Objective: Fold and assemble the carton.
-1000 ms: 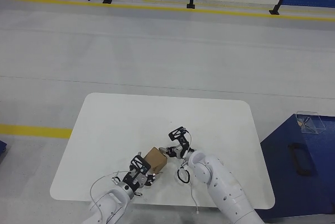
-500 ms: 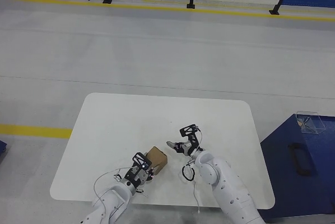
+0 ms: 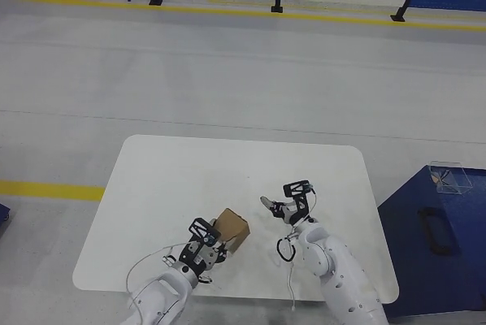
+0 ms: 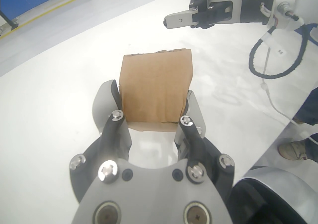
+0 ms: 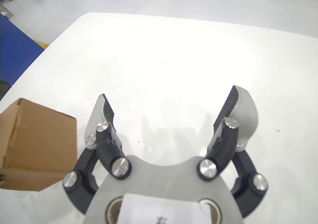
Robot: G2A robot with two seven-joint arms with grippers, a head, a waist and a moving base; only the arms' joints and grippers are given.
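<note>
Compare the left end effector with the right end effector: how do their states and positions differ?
The left end effector is shut on the carton, with one finger on each side. The right end effector is open and holds nothing. The left end effector touches the carton, while the right end effector is apart from it, off to one side over the white table. Both have the same two-finger build.

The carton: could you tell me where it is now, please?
In the top view the carton is near the table's robot-side edge, held by the left gripper, with the right gripper apart.
</note>
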